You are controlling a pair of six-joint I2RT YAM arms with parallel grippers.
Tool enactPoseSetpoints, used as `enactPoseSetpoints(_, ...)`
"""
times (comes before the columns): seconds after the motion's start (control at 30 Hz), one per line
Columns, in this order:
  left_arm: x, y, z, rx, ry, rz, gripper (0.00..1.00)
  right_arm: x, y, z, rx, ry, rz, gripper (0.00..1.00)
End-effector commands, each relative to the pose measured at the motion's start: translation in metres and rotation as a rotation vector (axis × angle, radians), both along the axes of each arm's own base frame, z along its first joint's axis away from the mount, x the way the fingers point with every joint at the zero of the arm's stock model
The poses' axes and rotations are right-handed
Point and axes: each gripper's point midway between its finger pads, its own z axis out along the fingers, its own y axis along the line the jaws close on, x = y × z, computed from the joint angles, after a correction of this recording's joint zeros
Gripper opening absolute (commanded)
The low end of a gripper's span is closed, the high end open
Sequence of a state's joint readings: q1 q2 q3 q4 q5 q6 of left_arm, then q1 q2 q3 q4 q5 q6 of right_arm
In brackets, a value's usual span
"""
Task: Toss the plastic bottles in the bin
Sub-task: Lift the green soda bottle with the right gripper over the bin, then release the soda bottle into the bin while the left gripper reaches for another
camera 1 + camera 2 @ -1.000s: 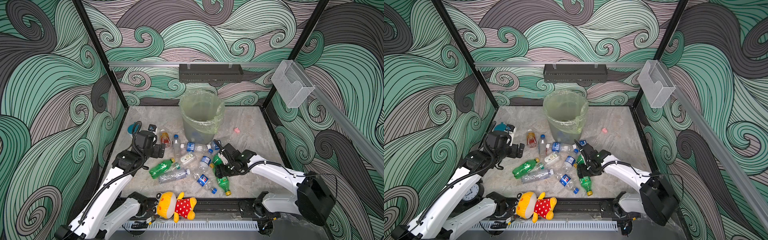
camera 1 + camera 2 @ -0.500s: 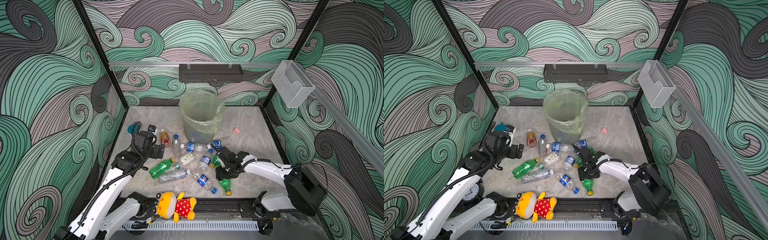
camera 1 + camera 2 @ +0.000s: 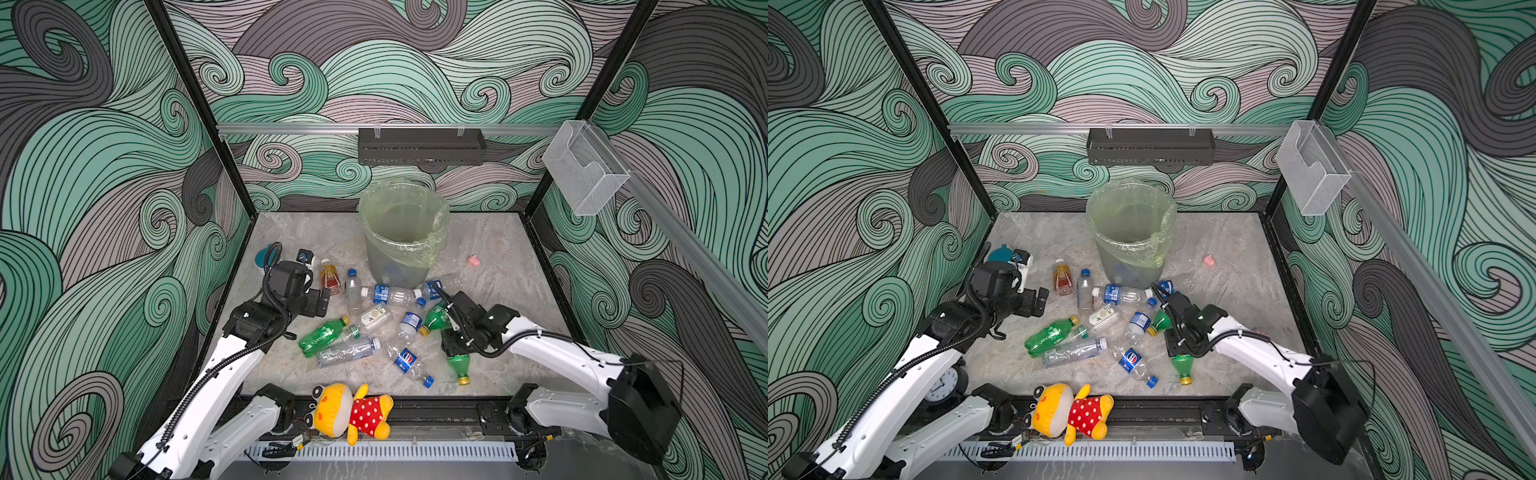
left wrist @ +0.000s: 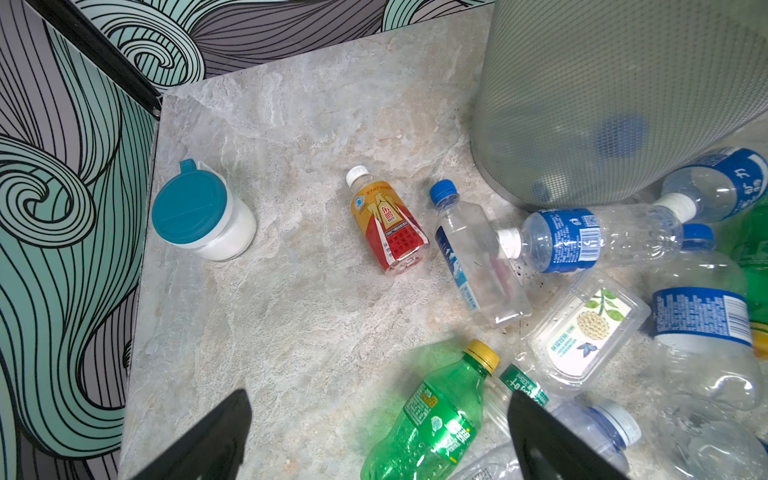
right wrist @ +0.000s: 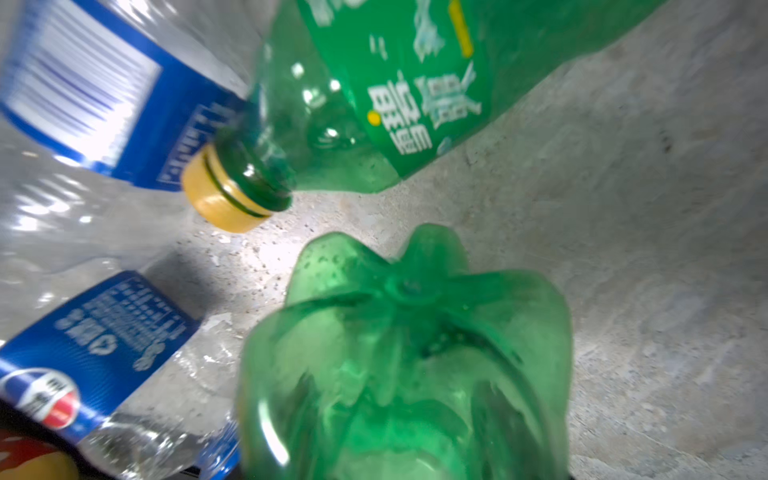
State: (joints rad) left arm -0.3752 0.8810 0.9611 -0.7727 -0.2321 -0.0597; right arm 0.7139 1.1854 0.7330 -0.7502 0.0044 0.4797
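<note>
Right end effector (image 3: 456, 351) clamped on the green bottle (image 3: 458, 366) near its base; long axis runs front-to-back, yellow cap (image 3: 464, 379) frontmost; bin (image 3: 399, 266) stands beyond the other plastic bottles (image 3: 390, 295); left end effector (image 3: 322, 300) released, hovering above the worktop (image 3: 498, 299).

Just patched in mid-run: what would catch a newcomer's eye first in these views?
The litter of plastic bottles strewn across the middle, just in front of the tall bag-lined bin at the back. Then the yellow plush toy in a red dotted dress at the front edge of the table, and the right gripper low over a green bottle on the pile's right; its jaws grip it.
</note>
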Motion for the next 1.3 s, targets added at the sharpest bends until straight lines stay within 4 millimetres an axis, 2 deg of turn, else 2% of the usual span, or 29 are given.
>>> enactPoseSetpoints(0.0,0.006,-0.003,0.019,-0.013,-0.058,-0.020,0.99,0.008,-0.012,0.029,-0.001,-0.061,-0.032,0.47)
enactPoseSetpoints(0.1,0.007,-0.003,0.019,-0.001,-0.051,-0.019,0.99,0.014,-0.016,0.057,0.051,-0.118,-0.043,0.46)
enactPoseSetpoints(0.3,0.006,0.000,0.019,0.013,-0.047,-0.019,0.99,0.025,-0.028,0.131,0.183,-0.301,-0.084,0.44)
enactPoseSetpoints(0.47,0.001,0.000,0.021,0.020,-0.041,-0.032,0.99,0.035,-0.026,0.199,0.279,-0.463,-0.068,0.44)
enactPoseSetpoints(0.57,-0.002,-0.003,0.020,0.014,-0.035,-0.057,0.99,0.051,-0.018,0.240,0.321,-0.564,-0.044,0.43)
enactPoseSetpoints(0.67,-0.004,-0.006,0.021,0.008,-0.027,-0.077,0.99,0.089,0.007,0.289,0.390,-0.680,-0.005,0.42)
enactPoseSetpoints(0.7,-0.004,-0.007,0.022,0.004,-0.026,-0.085,0.99,0.110,0.020,0.305,0.408,-0.709,0.009,0.42)
enactPoseSetpoints(0.8,-0.007,-0.012,0.023,-0.013,-0.010,-0.111,0.99,0.174,0.063,0.343,0.463,-0.741,0.034,0.56)
enactPoseSetpoints(0.87,-0.015,-0.019,0.020,-0.038,0.033,-0.153,0.99,0.207,0.085,0.353,0.479,-0.735,0.042,0.62)
enactPoseSetpoints(0.9,-0.019,-0.021,0.019,-0.050,0.052,-0.159,0.99,0.219,0.093,0.356,0.483,-0.731,0.045,0.70)
enactPoseSetpoints(0.97,-0.026,-0.021,0.018,-0.064,0.073,-0.164,0.99,0.227,0.101,0.362,0.500,-0.725,0.055,0.82)
enactPoseSetpoints(1.03,-0.033,-0.020,0.020,-0.071,0.072,-0.172,0.99,0.223,0.100,0.363,0.495,-0.730,0.064,0.91)
enactPoseSetpoints(1.13,-0.040,-0.022,0.025,-0.085,0.070,-0.192,0.99,0.205,0.082,0.361,0.451,-0.765,0.067,0.97)
enactPoseSetpoints(1.27,-0.039,-0.026,0.028,-0.088,0.090,-0.210,0.99,0.177,0.057,0.353,0.420,-0.792,0.063,1.00)
